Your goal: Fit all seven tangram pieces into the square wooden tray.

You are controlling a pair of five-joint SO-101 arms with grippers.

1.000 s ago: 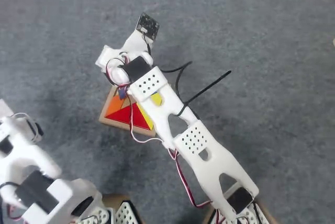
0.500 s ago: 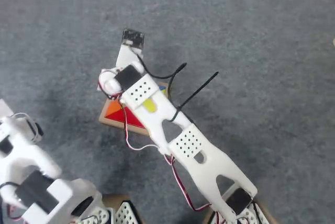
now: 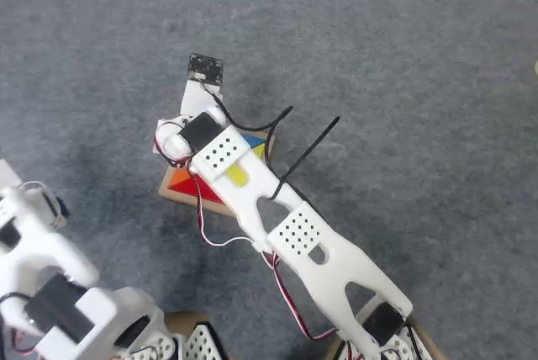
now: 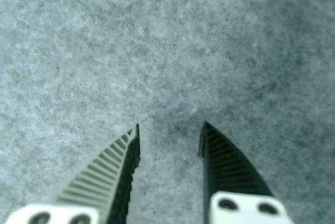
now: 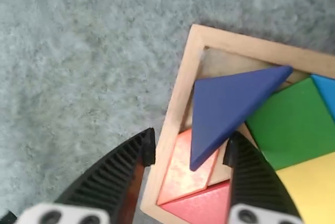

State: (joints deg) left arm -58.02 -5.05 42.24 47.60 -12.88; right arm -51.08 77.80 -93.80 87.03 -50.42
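- My left pincer (image 4: 170, 124) hangs about half open over bare grey carpet (image 4: 157, 35). It holds nothing and touches nothing.
- From above, my left arm (image 3: 50, 293) sits at the near left corner, well apart from the tray (image 3: 178, 195).
- My right pincer (image 5: 192, 139) is partly open and grips nothing. One finger is outside the tray's wall (image 5: 180, 106) and the other is inside, over the pieces. The blue triangle's (image 5: 230, 103) narrow tip lies between them.
- The inner finger may brush the triangle's edge; I can't be sure from this angle.
- From above, my right arm (image 3: 286, 225) covers most of the tray. Only an orange (image 3: 179, 177) and red (image 3: 198, 189) corner and slivers of yellow and blue show there.
- My right wrist view shows the inside. The blue triangle lies askew in the corner, overlapping the orange piece (image 5: 183, 174), with bare wood showing behind it.
- Beside it are a green piece (image 5: 290, 122), a light-blue one (image 5: 325, 90), yellow (image 5: 309, 187) and red (image 5: 209, 208).
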